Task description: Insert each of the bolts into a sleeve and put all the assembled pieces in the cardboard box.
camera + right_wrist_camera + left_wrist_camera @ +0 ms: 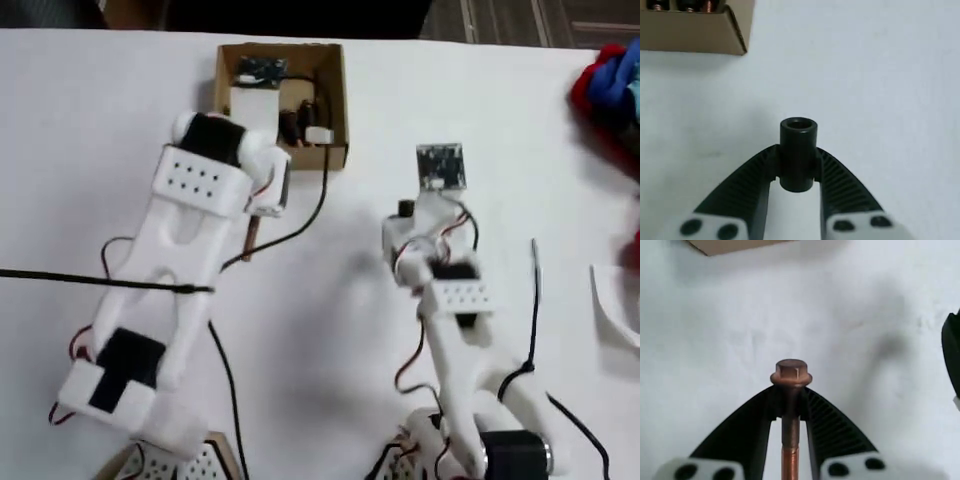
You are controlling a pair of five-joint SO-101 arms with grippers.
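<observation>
White surface (90,120) spans view. Red-and-blue fabric bundle (612,78) at far right edge. Pale curled sheet (612,312) nearer along same edge. Grey floor (520,18) beyond far side.

Open box (340,100) on white table (80,120), dark and copper pieces (298,120) inside. Over box's near left corner, left arm (190,230), its end overlapping box's near wall. Just short of that wall, copper bolt (250,238), tilted, under the arm's end. Right of box and nearer, well apart, right arm (455,300), black sleeve (405,209) at its tip. Far right of box, red and blue cloth (605,80).
</observation>
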